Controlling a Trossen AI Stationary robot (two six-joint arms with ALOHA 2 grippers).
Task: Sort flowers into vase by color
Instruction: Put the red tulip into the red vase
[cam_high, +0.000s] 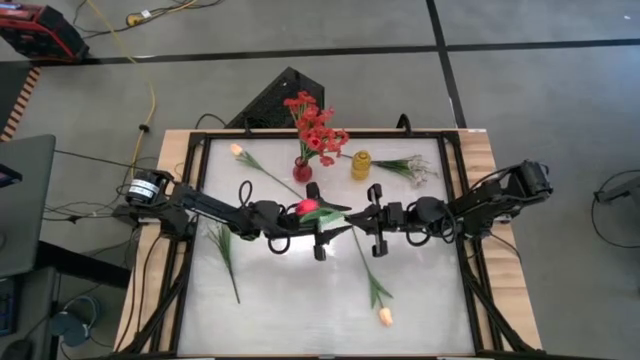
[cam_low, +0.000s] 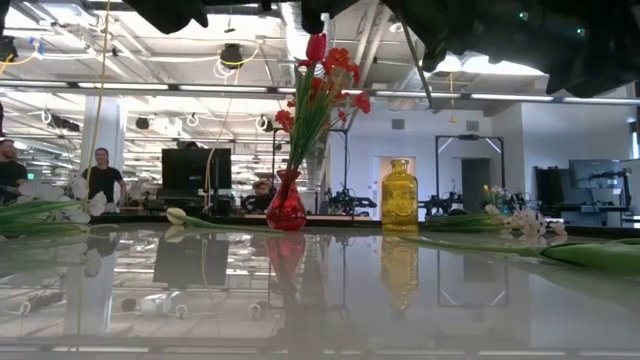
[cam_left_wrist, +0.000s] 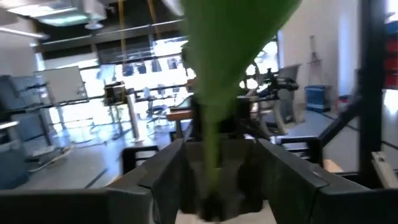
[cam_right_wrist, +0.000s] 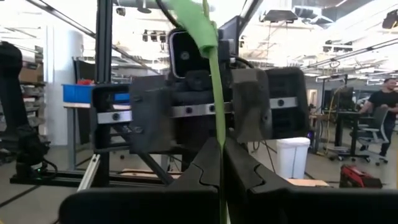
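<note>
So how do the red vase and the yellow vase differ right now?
The red vase holds a bunch of red flowers; the yellow vase holds none. The red vase flares at the neck with a round belly; the yellow vase is a straighter bottle shape. Both are translucent glass, standing upright side by side at the table's far edge.
</note>
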